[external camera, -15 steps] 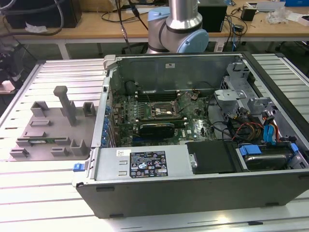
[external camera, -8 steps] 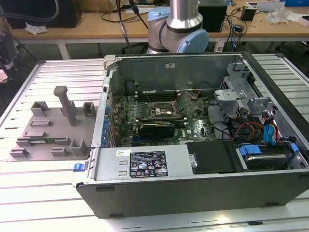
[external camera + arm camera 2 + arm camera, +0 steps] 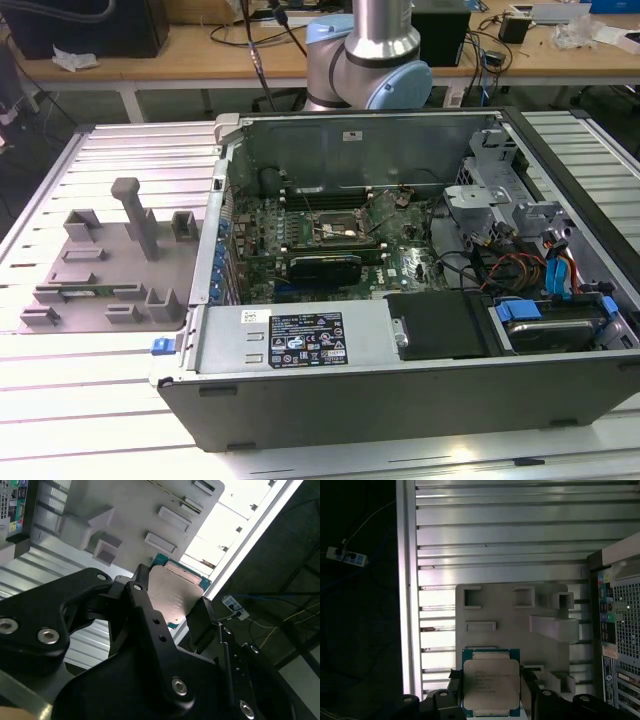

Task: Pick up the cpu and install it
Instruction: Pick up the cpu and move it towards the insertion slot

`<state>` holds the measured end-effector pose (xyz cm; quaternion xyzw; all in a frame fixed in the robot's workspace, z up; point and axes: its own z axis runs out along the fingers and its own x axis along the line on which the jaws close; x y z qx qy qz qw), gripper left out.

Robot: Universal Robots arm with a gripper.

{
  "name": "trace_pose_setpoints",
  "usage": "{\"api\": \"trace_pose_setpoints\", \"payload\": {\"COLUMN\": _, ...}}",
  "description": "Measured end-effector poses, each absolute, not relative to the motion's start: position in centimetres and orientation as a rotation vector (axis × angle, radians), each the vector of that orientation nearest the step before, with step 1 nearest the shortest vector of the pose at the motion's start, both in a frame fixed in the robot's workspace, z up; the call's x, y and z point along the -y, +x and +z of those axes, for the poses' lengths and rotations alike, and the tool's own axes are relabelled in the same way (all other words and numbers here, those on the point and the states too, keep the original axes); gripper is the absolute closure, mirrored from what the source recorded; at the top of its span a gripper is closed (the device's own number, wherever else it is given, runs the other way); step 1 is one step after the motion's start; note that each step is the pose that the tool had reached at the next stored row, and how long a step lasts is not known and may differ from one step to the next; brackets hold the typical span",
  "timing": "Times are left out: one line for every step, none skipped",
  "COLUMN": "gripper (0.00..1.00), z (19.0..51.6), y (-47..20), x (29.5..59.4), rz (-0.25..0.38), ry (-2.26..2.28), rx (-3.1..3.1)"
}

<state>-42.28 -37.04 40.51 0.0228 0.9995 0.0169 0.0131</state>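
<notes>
Ribbed silver table (image 3: 100,400) slats are running under the whole workspace, and an open computer case (image 3: 400,340) is lying on them with its motherboard (image 3: 300,250) facing up. On the exterior view's left, just beside the case, a grey fixture plate (image 3: 100,260) with raised blocks and slots is resting on the table. My arm (image 3: 370,50) is rising behind the case's far wall. The square socket frame (image 3: 335,232) is sitting near the middle of the motherboard.

I am holding the cpu (image 3: 491,685) in my gripper (image 3: 491,677). My two black fingers (image 3: 145,610) are pressing on its opposite edges, narrowed to the chip's width. In both wrist views its silvery metal top is facing the camera, with a thin green rim showing around it. The chip is hanging in the air, touching nothing but my fingers, and the fixture plate and the table slats are lying behind it. In the first wrist view the case's perforated rear panel (image 3: 620,630) is standing beside the plate. Past the table's edge, a white power strip (image 3: 342,556) is lying on the dark floor.
</notes>
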Motion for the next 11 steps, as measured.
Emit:
{"api": "trace_pose_setpoints", "payload": {"gripper": 0.45, "z": 40.7, "y": -42.3, "x": 37.0, "rz": 0.053, "ry": 0.071, "rx": -3.114}}
{"api": "trace_pose_setpoints", "payload": {"gripper": 0.45, "z": 40.9, "y": -42.3, "x": 37.0, "rz": 0.053, "ry": 0.071, "rx": -3.114}}
{"api": "trace_pose_setpoints", "payload": {"gripper": 0.45, "z": 41.2, "y": -42.3, "x": 37.0, "rz": 0.053, "ry": 0.071, "rx": -3.114}}
{"api": "trace_pose_setpoints", "payload": {"gripper": 0.45, "z": 41.4, "y": -42.3, "x": 37.0, "rz": 0.053, "ry": 0.071, "rx": -3.114}}
{"api": "trace_pose_setpoints", "payload": {"gripper": 0.45, "z": 41.7, "y": -42.3, "x": 37.0, "rz": 0.053, "ry": 0.071, "rx": -3.114}}
{"api": "trace_pose_setpoints", "payload": {"gripper": 0.45, "z": 42.0, "y": -42.3, "x": 37.0, "rz": 0.053, "ry": 0.071, "rx": -3.114}}
{"api": "trace_pose_setpoints", "payload": {"gripper": 0.45, "z": 42.2, "y": -42.3, "x": 37.0, "rz": 0.053, "ry": 0.071, "rx": -3.114}}
{"api": "trace_pose_setpoints", "payload": {"gripper": 0.45, "z": 42.4, "y": -42.3, "x": 37.0, "rz": 0.053, "ry": 0.071, "rx": -3.114}}
{"api": "trace_pose_setpoints", "payload": {"gripper": 0.45, "z": 42.8, "y": -42.3, "x": 37.0, "rz": 0.053, "ry": 0.071, "rx": -3.114}}
{"api": "trace_pose_setpoints", "payload": {"gripper": 0.45, "z": 43.2, "y": -42.3, "x": 37.0, "rz": 0.053, "ry": 0.071, "rx": -3.114}}
{"api": "trace_pose_setpoints", "payload": {"gripper": 0.45, "z": 43.6, "y": -42.3, "x": 37.0, "rz": 0.053, "ry": 0.071, "rx": -3.114}}
